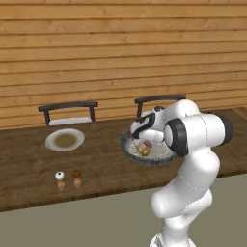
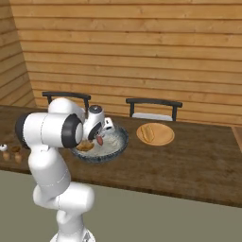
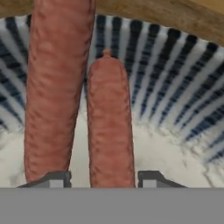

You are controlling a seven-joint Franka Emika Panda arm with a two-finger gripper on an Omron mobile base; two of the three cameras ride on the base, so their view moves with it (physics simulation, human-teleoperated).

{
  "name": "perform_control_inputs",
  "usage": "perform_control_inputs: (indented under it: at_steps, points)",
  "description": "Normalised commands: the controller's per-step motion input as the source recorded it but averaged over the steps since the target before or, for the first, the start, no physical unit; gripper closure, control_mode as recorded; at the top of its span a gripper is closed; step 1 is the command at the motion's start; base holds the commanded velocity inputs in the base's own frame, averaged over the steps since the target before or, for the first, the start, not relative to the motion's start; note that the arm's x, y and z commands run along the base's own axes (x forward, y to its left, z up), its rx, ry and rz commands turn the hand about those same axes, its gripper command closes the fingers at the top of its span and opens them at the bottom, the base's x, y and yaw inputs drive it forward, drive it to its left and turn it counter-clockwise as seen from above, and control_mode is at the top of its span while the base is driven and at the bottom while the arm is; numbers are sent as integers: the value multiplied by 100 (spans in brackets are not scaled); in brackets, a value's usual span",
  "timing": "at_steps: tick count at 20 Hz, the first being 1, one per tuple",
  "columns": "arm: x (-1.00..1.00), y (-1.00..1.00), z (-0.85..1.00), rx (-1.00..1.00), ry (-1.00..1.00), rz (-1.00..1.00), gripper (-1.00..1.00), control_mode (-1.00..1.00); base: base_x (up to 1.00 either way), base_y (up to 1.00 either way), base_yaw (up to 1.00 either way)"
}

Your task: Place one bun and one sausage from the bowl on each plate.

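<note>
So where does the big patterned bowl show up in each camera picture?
Left base view: the bowl sits right of centre on the table, partly behind the arm.
Right base view: the bowl is left of centre, beside the arm's elbow.
Hand view: its striped inner wall runs across the top and right.
Shared landmark: the sausages lying inside it.

Two base cameras look forward and down from behind the white arm, left and right, both taking in the dark wooden counter (image 1: 29, 169) and patterned blue-grey bowl (image 2: 118, 144); the hand camera peers close inside it.
</note>
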Motion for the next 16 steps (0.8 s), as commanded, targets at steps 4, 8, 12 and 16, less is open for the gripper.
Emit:
perform_control_inputs:
  at_steps: [4, 8, 12, 16]
  points:
    - [-12, 0, -6, 0, 0, 0, 100, -100, 0, 0, 0]
    - [-29, 0, 2, 0, -8, -4, 100, -100, 0, 0, 0]
    - [-16, 0, 55, 0, -3, -5, 100, -100, 0, 0, 0]
    - [-6, -15, 99, 0, 12, -6, 100, -100, 0, 0, 0]
